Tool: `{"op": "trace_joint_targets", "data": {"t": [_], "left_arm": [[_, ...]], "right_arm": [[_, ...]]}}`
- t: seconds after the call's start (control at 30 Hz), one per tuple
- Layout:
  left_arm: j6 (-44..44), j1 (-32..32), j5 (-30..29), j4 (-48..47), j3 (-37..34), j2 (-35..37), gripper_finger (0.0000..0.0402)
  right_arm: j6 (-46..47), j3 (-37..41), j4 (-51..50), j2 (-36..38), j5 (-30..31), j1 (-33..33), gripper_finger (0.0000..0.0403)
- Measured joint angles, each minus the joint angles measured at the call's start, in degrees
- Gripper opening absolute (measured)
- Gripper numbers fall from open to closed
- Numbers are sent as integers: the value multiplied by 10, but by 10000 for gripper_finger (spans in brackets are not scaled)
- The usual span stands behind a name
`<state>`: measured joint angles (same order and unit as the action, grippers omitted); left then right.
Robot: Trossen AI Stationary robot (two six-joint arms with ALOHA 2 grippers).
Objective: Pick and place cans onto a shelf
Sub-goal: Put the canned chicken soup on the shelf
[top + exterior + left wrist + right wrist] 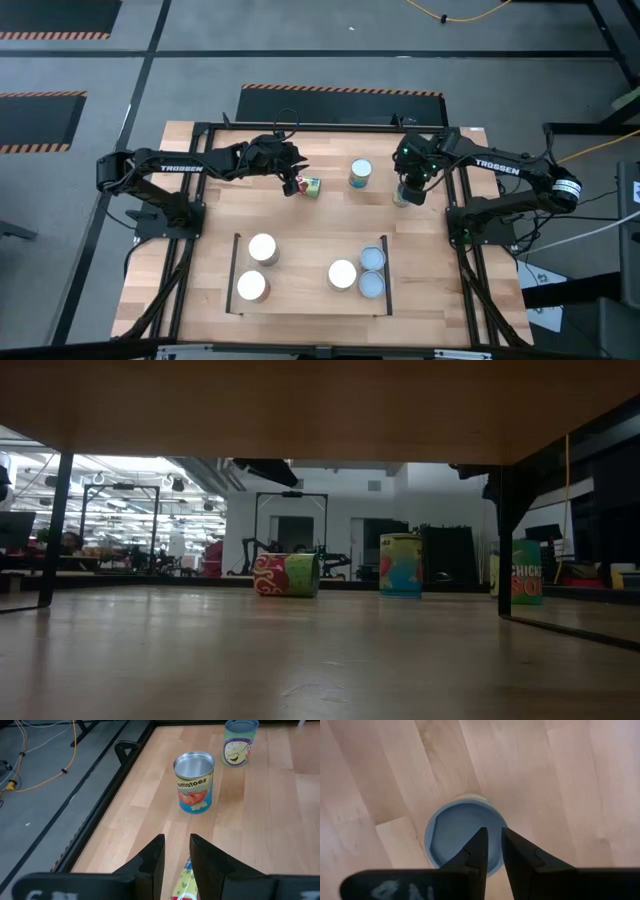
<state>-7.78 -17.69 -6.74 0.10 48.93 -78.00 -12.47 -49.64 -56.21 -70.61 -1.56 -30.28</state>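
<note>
A red, green and yellow can [311, 186] lies on its side on the table. My left gripper [291, 186] hovers just left of and above it, fingers a narrow gap apart [176, 840], the can's label [184, 882] showing below them. A blue can [360, 173] with a tomato label [194, 782] stands upright farther right. My right gripper [410, 190] points down over a third upright can [455, 835], its fingers [493, 831] narrowly apart above the round top. The shelf [300, 270] near the front edge carries several cans standing on their bases.
The black outer frame [190, 200] runs along the table's sides. In the low view the shelf's underside [300, 400] spans the top and its black legs [505, 530] stand at the sides. Bare wood lies between the three far cans and the shelf.
</note>
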Motion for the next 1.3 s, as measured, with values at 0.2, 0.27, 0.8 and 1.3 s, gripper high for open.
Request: {"op": "trace_joint_targets", "data": {"t": [0.2,0.27,0.8,1.3], "left_arm": [[2,0,0,0,0,0,83],[2,0,0,0,0,0,83],[17,0,0,0,0,0,83],[17,0,0,0,0,0,83]], "right_arm": [[-2,23,27,0,0,0,60],[-2,25,32,0,0,0,60],[-42,26,42,0,1,0,60],[-87,26,58,0,33,0,60]]}}
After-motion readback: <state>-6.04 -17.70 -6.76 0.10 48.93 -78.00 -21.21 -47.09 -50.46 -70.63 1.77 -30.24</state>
